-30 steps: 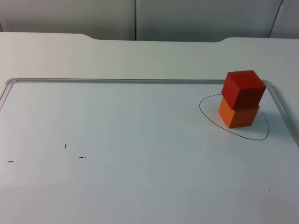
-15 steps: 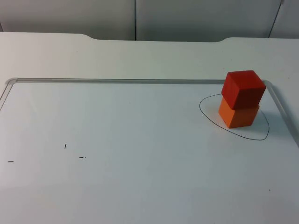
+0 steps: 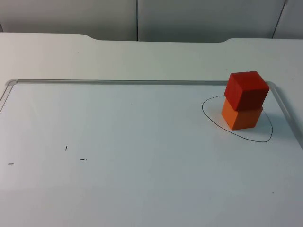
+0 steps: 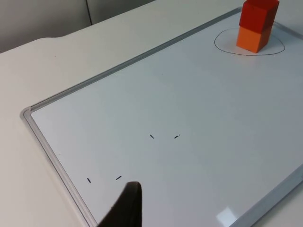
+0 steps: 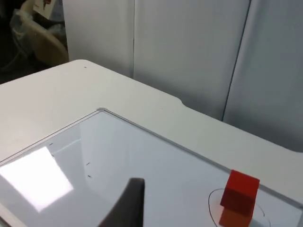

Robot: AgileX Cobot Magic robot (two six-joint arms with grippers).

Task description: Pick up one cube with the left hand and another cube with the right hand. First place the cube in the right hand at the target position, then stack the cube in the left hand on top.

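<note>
Above the whiteboard (image 3: 142,142) I see one black fingertip of the left gripper (image 4: 124,207) and one of the right gripper (image 5: 127,204), their grip unreadable to me, while at the board's two o'clock the red cube (image 3: 246,90) sits on the orange cube (image 3: 241,117) inside the drawn circle (image 3: 236,118).

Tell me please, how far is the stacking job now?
It looks finished. The orange wooden cube stands inside the hand-drawn black outline on the whiteboard, and the red wooden cube sits on top, slightly turned. Nothing is in hand: both arms are drawn back from the stack. No step seems left.
</note>
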